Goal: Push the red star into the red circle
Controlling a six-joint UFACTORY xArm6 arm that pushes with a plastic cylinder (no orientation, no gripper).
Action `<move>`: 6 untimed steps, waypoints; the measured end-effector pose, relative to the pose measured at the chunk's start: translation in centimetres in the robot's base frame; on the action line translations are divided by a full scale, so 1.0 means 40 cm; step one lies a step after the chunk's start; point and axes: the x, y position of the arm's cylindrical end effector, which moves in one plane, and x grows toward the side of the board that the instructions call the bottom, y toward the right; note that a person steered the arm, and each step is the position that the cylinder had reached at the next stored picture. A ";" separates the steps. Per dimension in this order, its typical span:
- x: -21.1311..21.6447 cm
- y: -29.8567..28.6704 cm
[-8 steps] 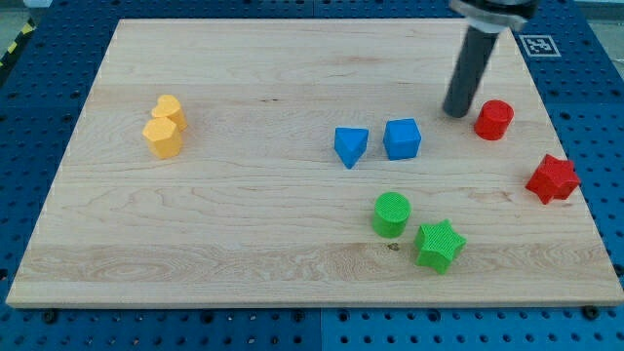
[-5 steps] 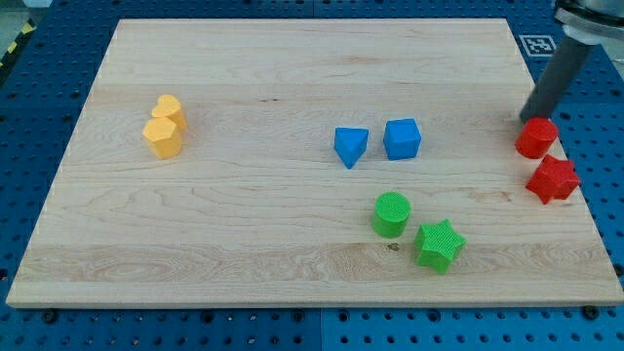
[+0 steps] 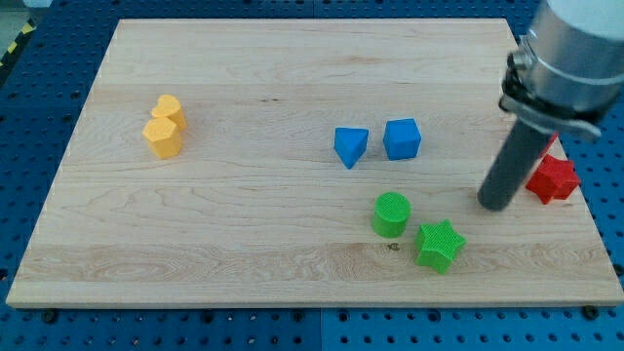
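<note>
The red star (image 3: pixel 554 179) lies near the board's right edge. The red circle is almost wholly hidden behind my rod; only a red sliver (image 3: pixel 552 145) shows just above the star. My tip (image 3: pixel 494 206) rests on the board to the left of the red star, a short gap away from it, and to the upper right of the green star (image 3: pixel 439 245).
A green circle (image 3: pixel 392 214) sits left of the green star. A blue cube (image 3: pixel 402 138) and a blue triangular block (image 3: pixel 350 146) lie mid-board. Two yellow blocks (image 3: pixel 164 128) touch each other at the left. The wooden board (image 3: pixel 244 224) ends just right of the red star.
The red circle was pushed right, to just above the red star. My tip has since swung from above the circle down and left to the star's left side.
</note>
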 end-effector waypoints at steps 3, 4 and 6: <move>-0.036 0.209; -0.047 0.211; -0.049 0.308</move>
